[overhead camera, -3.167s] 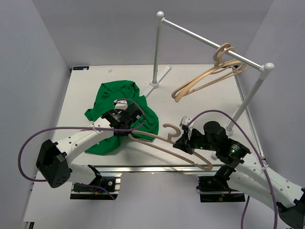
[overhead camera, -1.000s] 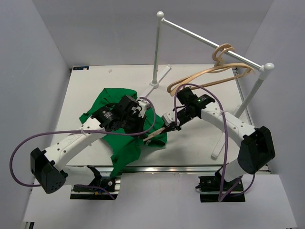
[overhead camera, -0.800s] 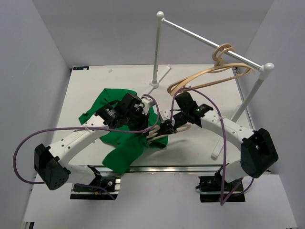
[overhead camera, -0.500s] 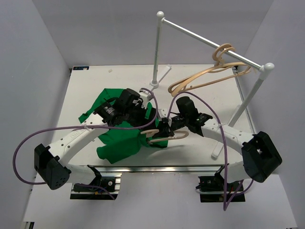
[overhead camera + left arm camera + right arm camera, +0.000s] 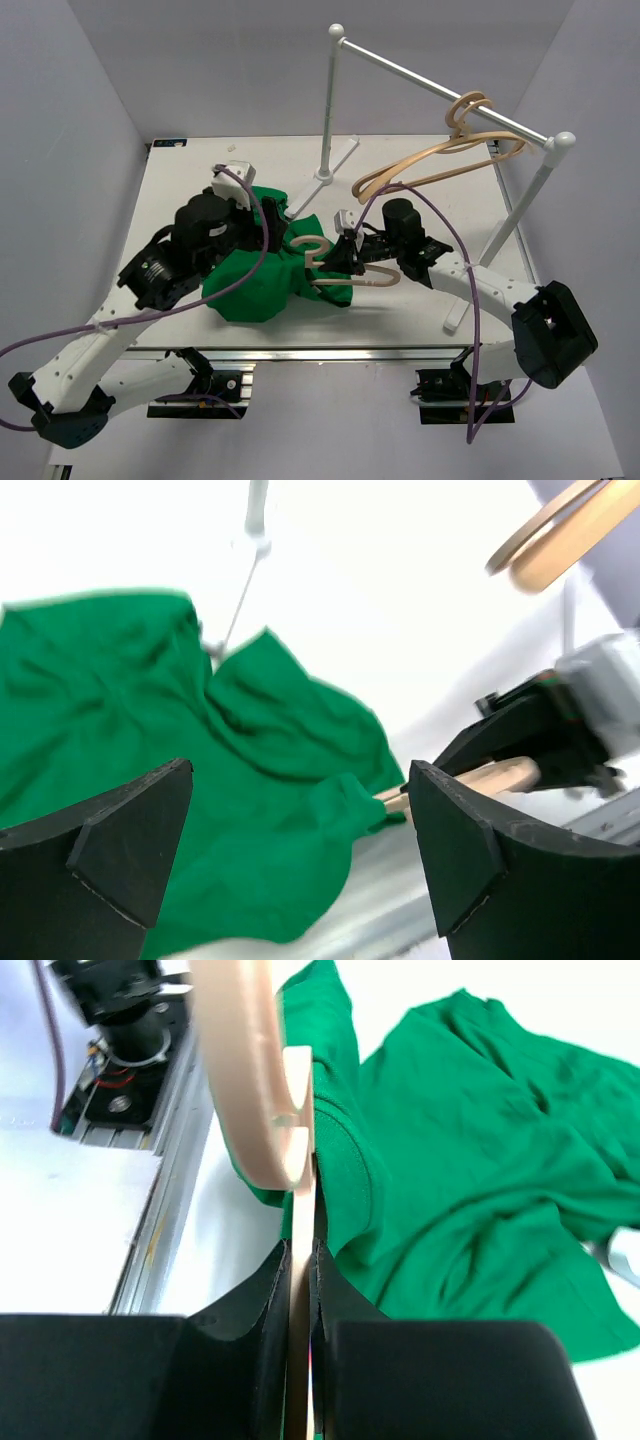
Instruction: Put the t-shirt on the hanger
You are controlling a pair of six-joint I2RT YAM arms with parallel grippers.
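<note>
The right gripper [image 5: 343, 258] clamped the hanger [image 5: 368, 281], its long axis lying left to right, hook pointing left over the t-shirt [image 5: 250, 288]; the left gripper [image 5: 298, 780] gaped wide above it.

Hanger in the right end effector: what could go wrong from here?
1. Left end effector is open and holds nothing; the bunched t-shirt may slide off the hanger arm.
2. Right end effector pinches only the hanger's thin edge, so cloth drag could twist it loose.
</note>
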